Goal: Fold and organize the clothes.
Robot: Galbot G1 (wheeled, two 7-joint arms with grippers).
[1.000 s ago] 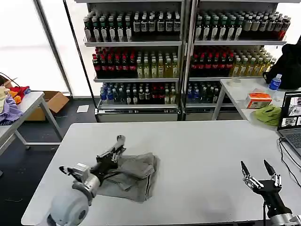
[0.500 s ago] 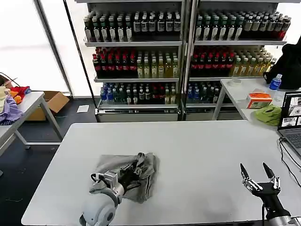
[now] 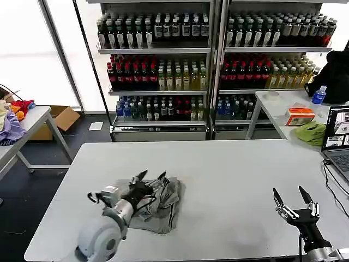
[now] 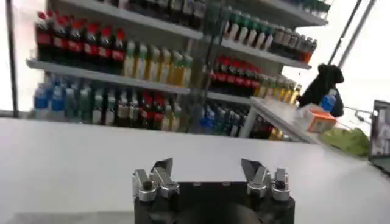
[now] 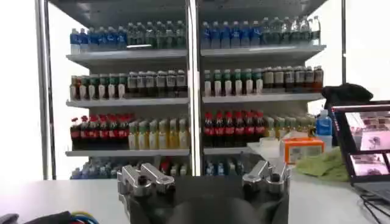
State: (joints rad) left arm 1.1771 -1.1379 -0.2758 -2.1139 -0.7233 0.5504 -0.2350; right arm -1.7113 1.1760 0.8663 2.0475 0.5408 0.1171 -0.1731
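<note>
Bottle-stocked shelves stand behind the white table. On its near left lies the crumpled grey shirt, with the left gripper over it, fingers spread and released. Near right, the right gripper hovers, fingers apart, empty.

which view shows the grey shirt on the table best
The head view: the grey shirt lies crumpled on the white table, with the open left gripper over it. The left wrist view gives just a grey sliver at its lower edge; the right wrist view faces the drink shelves.
</note>
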